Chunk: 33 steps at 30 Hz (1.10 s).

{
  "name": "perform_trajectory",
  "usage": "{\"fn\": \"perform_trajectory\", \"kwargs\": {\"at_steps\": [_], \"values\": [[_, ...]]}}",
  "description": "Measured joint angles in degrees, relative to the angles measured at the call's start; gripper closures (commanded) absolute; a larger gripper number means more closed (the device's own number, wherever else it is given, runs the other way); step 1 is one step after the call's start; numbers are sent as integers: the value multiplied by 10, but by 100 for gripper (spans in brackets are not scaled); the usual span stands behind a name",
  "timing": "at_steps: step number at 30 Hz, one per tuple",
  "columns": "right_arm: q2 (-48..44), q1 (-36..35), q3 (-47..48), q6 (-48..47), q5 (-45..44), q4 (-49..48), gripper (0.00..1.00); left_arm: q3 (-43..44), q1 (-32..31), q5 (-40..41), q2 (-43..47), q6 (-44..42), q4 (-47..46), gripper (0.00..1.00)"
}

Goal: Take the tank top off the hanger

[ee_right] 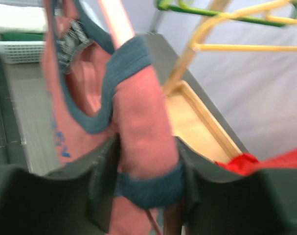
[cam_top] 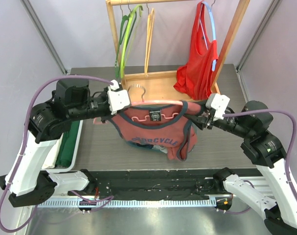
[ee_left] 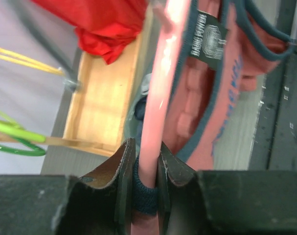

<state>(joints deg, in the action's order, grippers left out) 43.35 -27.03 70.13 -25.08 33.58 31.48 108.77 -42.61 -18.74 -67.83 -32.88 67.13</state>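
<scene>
Left hand [ee_left: 147,164] was clamped on one end of the pink plastic hanger [cam_top: 160,102], a bit of blue trim pinched in too. Right hand [ee_right: 146,161] had the other strap of the salmon tank top with blue-grey trim [cam_top: 158,132] between its fingers, but I couldn't tell how tightly. Top hung from the hanger over the grey bench [cam_top: 99,142]. I'd hold the hanger steady and peel that strap outward off the tip. Wooden rack tray [cam_top: 148,81] sat just behind, red garment [cam_top: 197,68] near the right hand — open room looked to be nearward.
</scene>
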Motion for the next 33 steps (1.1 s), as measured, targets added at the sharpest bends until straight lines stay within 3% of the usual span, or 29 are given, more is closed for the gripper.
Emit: {"fn": "perform_trajectory", "kwargs": {"at_steps": [5,11,18,26,33], "values": [[-38,0,-55,73,-98,-59,22,-8,6,68,3,45,-43,100],[-120,1,-113,181,-172,-79,20,-15,15,87,10,60,-47,100],[-175,1,-191,304,-167,-166,25,-17,22,80,10,69,-47,100],[-101,1,-276,487,-107,-310,36,-17,37,56,11,77,-47,100],[-83,1,-278,558,-86,-384,46,-17,45,43,18,85,-48,100]]}}
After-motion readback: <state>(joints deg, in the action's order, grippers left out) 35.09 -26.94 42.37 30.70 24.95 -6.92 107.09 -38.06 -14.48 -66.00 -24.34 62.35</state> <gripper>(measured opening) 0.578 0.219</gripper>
